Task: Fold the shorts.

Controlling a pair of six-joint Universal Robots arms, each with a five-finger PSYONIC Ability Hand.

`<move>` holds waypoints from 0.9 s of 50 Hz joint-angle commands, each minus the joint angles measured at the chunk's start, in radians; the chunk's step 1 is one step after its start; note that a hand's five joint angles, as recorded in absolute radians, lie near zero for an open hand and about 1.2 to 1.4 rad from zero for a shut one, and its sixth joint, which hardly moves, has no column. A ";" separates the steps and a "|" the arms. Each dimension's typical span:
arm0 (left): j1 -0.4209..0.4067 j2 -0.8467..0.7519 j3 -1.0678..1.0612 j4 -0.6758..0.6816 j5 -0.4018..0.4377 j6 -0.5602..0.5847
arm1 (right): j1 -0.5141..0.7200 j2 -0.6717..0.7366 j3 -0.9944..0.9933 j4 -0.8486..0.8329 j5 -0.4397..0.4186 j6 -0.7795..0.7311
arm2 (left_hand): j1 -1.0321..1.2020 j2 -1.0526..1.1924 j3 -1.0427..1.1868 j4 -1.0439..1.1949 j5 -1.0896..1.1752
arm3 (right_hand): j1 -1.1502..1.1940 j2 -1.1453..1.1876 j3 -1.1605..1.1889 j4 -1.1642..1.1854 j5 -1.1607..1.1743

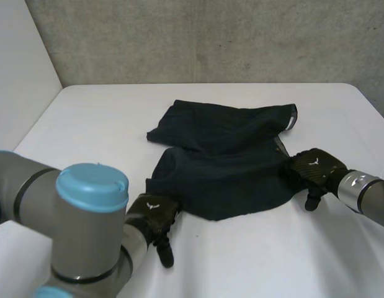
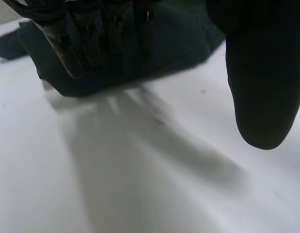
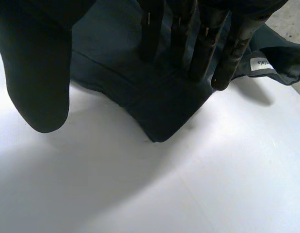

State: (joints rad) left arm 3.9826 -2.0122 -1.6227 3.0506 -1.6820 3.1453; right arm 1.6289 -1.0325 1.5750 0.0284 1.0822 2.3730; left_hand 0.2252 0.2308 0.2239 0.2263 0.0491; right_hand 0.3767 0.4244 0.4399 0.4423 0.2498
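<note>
Dark shorts lie in a loose fold in the middle of the white table. My left hand rests at their near left edge. In the left wrist view its straight fingers reach over the hem of the shorts, while the thumb stands apart above bare table. My right hand is at the right edge of the shorts. In the right wrist view its straight fingers lie on the cloth near a corner of the shorts. The thumb is off the cloth.
A white label shows on the cloth by the right hand's fingertips, and a pale waistband edge shows at the far right of the shorts. A concrete wall stands behind the table. Bare table lies in front of the shorts.
</note>
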 commanded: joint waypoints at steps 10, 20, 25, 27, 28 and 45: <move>0.030 -0.178 0.239 0.062 -0.050 0.015 | 0.012 0.101 -0.087 -0.085 -0.001 0.015 | 0.024 0.018 0.025 0.022 0.025 | 0.483 0.435 0.420 0.417 0.435; 0.062 -0.260 0.357 0.060 -0.048 0.016 | 0.017 0.155 -0.148 -0.107 0.001 0.017 | 0.029 0.024 0.031 0.028 0.031 | 1.020 0.972 0.956 0.954 0.972; 0.082 -0.289 0.406 0.066 -0.041 0.016 | 0.022 0.146 -0.142 -0.097 0.012 0.055 | 0.041 0.035 0.042 0.040 0.043 | 1.020 0.972 0.956 0.954 0.972; 0.084 -0.298 0.421 0.074 -0.039 0.016 | 0.026 0.131 -0.135 -0.079 0.013 0.113 | 0.044 0.038 0.045 0.043 0.046 | 1.020 0.972 0.956 0.954 0.972; 0.084 -0.304 0.429 0.074 -0.039 0.016 | 0.032 0.120 -0.132 -0.068 0.012 0.133 | 0.047 0.041 0.048 0.046 0.049 | 1.020 0.972 0.956 0.954 0.972; 0.105 -0.398 0.557 0.083 -0.036 0.016 | 0.092 -0.021 -0.036 0.031 0.002 0.256 | 0.185 0.179 0.186 0.184 0.186 | 1.020 0.972 0.956 0.954 0.972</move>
State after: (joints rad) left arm 4.0871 -2.3876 -1.0897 3.1270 -1.7179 3.1614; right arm 1.7015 -1.0388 1.5156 0.0618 1.0810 2.6326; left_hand 0.2581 0.2670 0.2607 0.2647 0.0868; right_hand 0.9519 1.1763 1.2014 1.1888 0.9840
